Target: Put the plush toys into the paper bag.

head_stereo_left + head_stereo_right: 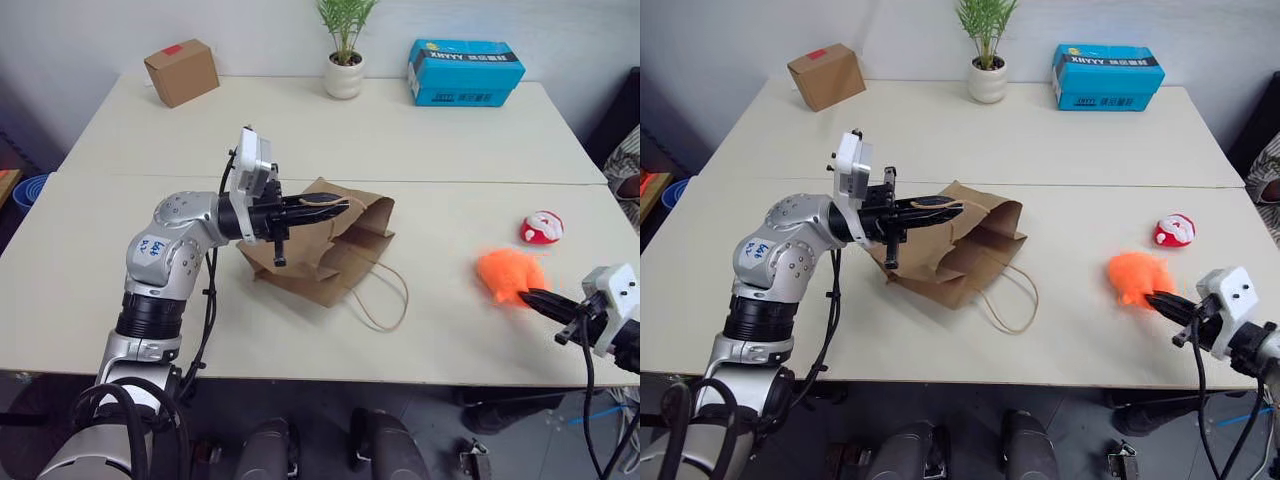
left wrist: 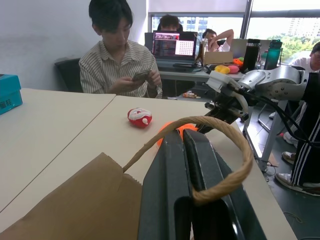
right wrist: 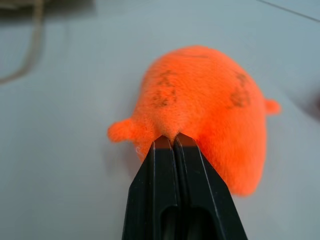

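The bag [image 1: 330,245] is lying mid-table [image 1: 450,150]. Both toys [image 1: 510,275] are sitting near the right edge. A box [image 1: 182,72], plant [image 1: 344,60] and carton [image 1: 465,72] are lining the far edge.

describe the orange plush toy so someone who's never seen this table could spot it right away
Start at the brown paper bag lying mid-table, then look along the near edge toward the robot's right. The orange plush toy lies there, with the right gripper shut on a pinch of its fur. It is fluffy, bright orange and bigger than its neighbour, the red-and-white plush toy just beyond it.

A cardboard box [image 1: 182,71], a potted plant [image 1: 345,48] and a blue carton [image 1: 464,72] stand along the table's [image 1: 300,130] far edge.
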You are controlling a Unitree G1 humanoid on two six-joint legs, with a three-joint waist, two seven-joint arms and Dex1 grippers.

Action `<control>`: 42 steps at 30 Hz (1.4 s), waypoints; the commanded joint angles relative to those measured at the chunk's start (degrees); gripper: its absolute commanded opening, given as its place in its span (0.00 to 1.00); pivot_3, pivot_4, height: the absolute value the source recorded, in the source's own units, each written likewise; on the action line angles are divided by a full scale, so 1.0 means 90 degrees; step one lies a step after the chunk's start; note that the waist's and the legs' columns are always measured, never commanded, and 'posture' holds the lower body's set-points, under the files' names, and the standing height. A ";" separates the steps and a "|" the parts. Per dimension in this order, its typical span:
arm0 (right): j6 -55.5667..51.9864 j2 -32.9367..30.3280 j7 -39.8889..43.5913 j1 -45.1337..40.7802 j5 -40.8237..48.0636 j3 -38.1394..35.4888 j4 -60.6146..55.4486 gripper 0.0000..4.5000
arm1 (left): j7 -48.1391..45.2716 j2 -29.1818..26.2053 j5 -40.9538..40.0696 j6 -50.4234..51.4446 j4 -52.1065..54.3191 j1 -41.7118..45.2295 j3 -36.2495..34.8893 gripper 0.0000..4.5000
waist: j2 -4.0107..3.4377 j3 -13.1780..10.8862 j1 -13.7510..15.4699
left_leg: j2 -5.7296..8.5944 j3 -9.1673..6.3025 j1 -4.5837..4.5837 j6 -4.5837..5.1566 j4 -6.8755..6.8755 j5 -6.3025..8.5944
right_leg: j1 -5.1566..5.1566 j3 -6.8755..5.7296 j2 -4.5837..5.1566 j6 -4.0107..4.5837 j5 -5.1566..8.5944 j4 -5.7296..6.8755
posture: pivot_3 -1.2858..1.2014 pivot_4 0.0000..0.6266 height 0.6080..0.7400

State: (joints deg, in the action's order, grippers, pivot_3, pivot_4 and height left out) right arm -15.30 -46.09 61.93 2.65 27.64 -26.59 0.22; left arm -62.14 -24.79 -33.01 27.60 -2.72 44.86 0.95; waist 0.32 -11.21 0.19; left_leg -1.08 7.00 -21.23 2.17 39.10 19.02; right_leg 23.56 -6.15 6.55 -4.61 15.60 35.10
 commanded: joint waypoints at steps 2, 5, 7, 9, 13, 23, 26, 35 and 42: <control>-0.0411 0.0181 -0.0057 -0.0133 0.0561 0.0397 -0.1146 0.01 | 0.0006 0.0010 -0.0079 -0.0071 0.0050 0.0188 -0.0151 0.00 | 0.0000 0.0000 -0.0005 | -0.0003 -0.0001 0.0000 -0.0002 0.0000 0.0001 | 0.0000 0.0000 0.0001 0.0000 0.0000 0.0000 | 0.52 0.24 1.00; -0.0426 0.0321 -0.0382 -0.0297 0.0515 0.0528 -0.1412 0.01 | 0.0021 -0.0017 -0.0025 -0.0123 0.0018 0.0192 -0.0152 0.00 | 0.0000 0.0000 -0.0001 | -0.0002 -0.0001 -0.0001 -0.0004 0.0000 0.0001 | 0.0002 0.0000 0.0002 0.0000 0.0000 0.0002 | 0.52 0.24 1.00; -0.0415 0.0440 -0.0667 -0.0422 0.0585 0.0422 -0.1484 0.01 | 0.0036 -0.0027 -0.0011 -0.0148 -0.0001 0.0202 -0.0167 0.00 | 0.0000 0.0000 0.0020 | -0.0001 -0.0001 -0.0002 -0.0004 0.0000 0.0001 | 0.0001 -0.0001 0.0002 0.0000 0.0000 0.0002 | 0.52 0.24 1.00; -0.0501 0.0340 -0.0652 -0.0519 0.0607 0.0499 -0.1633 0.01 | 0.0042 -0.0034 -0.0001 -0.0165 -0.0015 0.0205 -0.0185 0.00 | 0.0000 0.0000 0.0054 | 0.0003 -0.0001 -0.0003 -0.0003 0.0000 0.0001 | 0.0002 -0.0002 0.0002 -0.0001 0.0000 0.0002 | 0.52 0.24 1.00; -0.0968 0.0130 -0.0792 -0.0987 0.0491 0.1130 -0.2053 0.01 | 0.0018 -0.0039 -0.0050 -0.0097 0.0006 0.0216 -0.0194 0.00 | 0.0001 0.0000 0.0085 | 0.0004 -0.0001 -0.0004 -0.0002 0.0000 0.0001 | 0.0002 -0.0001 0.0003 -0.0002 -0.0001 0.0001 | 0.52 0.24 1.00; -0.1910 0.0553 -0.1236 -0.2860 -0.0052 0.3239 -0.2080 0.01 | -0.0027 0.0206 -0.0293 0.0146 0.0193 0.0337 -0.0133 0.00 | 0.0002 -0.0001 0.0085 | -0.0001 -0.0003 -0.0017 -0.0003 0.0001 0.0002 | 0.0008 -0.0010 0.0000 -0.0001 -0.0001 0.0008 | 0.52 0.24 1.00; -0.1786 0.1048 -0.1687 -0.3484 -0.0708 0.3794 -0.1442 0.01 | -0.0115 0.0272 -0.0475 0.0327 0.0327 0.0281 -0.0110 0.00 | 0.0003 -0.0001 0.0056 | 0.0003 -0.0002 -0.0024 0.0002 0.0010 0.0001 | 0.0011 -0.0012 0.0000 -0.0007 -0.0004 0.0009 | 0.52 0.24 1.00; -0.1066 0.2325 -0.1605 -0.4462 -0.1464 0.4623 -0.0132 0.05 | -0.0138 0.0578 -0.0254 0.0054 0.0161 0.0145 0.0057 0.00 | 0.0002 -0.0001 -0.0024 | 0.0009 -0.0006 -0.0036 0.0003 0.0009 -0.0001 | 0.0018 -0.0019 -0.0013 -0.0007 -0.0004 0.0011 | 0.52 0.24 1.00; -0.0810 0.1621 -0.0768 -0.3838 -0.0970 0.3892 -0.0675 0.52 | -0.0161 0.0492 -0.0095 -0.0238 0.0034 -0.0026 -0.0014 0.00 | 0.0003 -0.0001 -0.0026 | 0.0016 -0.0012 -0.0039 0.0014 0.0007 0.0000 | 0.0015 -0.0023 -0.0006 -0.0011 -0.0006 0.0002 | 0.52 0.24 1.00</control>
State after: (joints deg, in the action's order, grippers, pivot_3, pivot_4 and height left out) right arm -24.31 -31.03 53.25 -31.98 16.56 10.99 -2.41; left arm -63.41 -20.26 -33.84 26.59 -3.27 44.38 1.34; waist 0.34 -11.23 -0.04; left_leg -0.94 6.89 -21.59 2.30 39.15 19.01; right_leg 23.71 -6.36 6.49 -4.72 15.55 35.11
